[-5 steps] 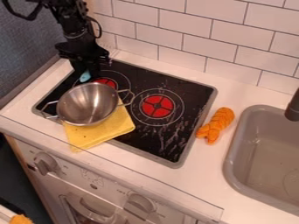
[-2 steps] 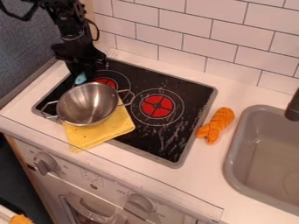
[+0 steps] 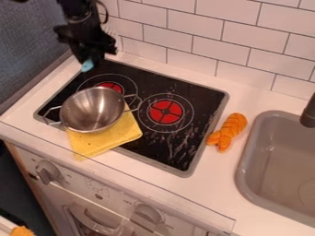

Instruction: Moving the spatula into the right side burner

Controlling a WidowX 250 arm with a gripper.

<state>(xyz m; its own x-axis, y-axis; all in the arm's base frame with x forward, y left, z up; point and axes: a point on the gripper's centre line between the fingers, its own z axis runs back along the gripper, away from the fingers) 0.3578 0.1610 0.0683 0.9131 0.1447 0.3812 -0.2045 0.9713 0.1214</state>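
Two red burners (image 3: 166,112) mark the black cooktop (image 3: 195,97) near white tiles (image 3: 188,24), the end effector (image 3: 87,56) gripping the spatula (image 3: 87,66).

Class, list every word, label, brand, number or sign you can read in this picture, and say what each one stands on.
No text reads clearly enough to quote.
Oven front: faint marks near the left knob and right knob, too small and blurred to read.
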